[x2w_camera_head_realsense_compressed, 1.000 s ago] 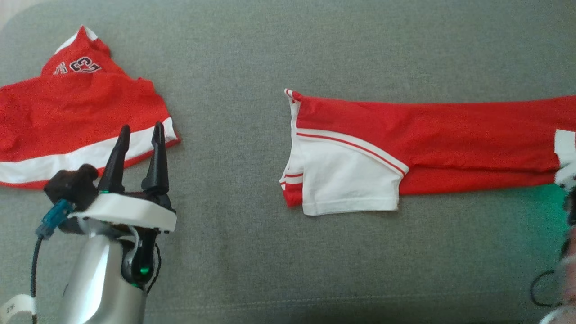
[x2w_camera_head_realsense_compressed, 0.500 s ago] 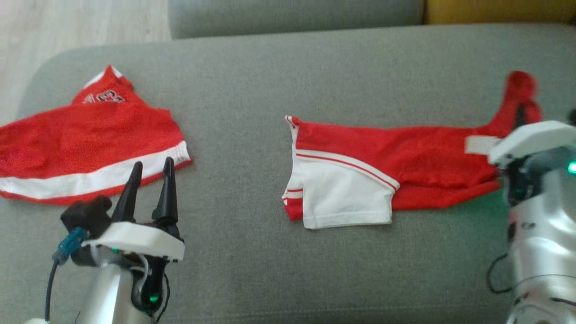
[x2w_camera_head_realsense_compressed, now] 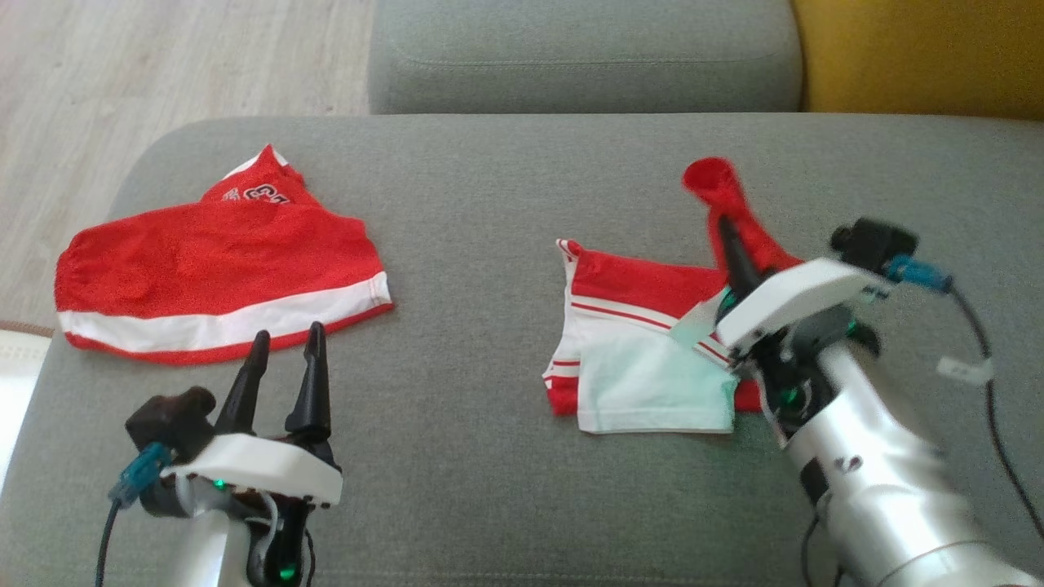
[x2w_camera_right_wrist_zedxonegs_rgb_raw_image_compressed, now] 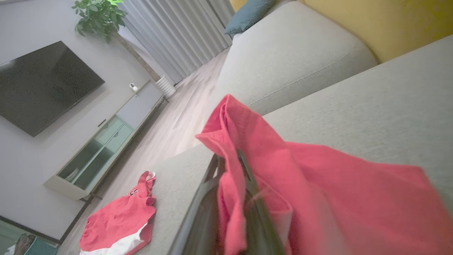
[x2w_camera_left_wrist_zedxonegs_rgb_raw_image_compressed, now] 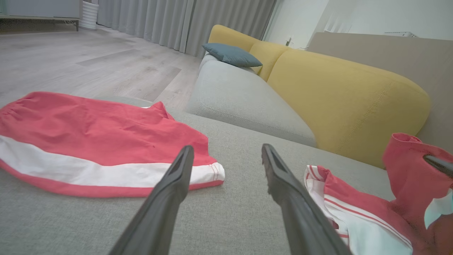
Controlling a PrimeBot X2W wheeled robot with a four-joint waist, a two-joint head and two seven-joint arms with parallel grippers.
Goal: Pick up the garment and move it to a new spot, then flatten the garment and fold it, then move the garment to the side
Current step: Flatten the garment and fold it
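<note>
Right pincer (x2w_camera_head_realsense_compressed: 724,235), angled up and leftward, grips the garment (x2w_camera_head_realsense_compressed: 628,281) aloft.

Overhead head view, 2 low wrist views; shared garment (x2w_camera_head_realsense_compressed: 628,285), grey sofa (x2w_camera_head_realsense_compressed: 489,204).

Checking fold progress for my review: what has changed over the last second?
The right gripper, shut on the right end of the red-and-white garment, has lifted it and carried it leftward over the rest, shortening it. The head camera tilted up too. The left gripper stays open and idle; the second red garment lies unmoved.
</note>
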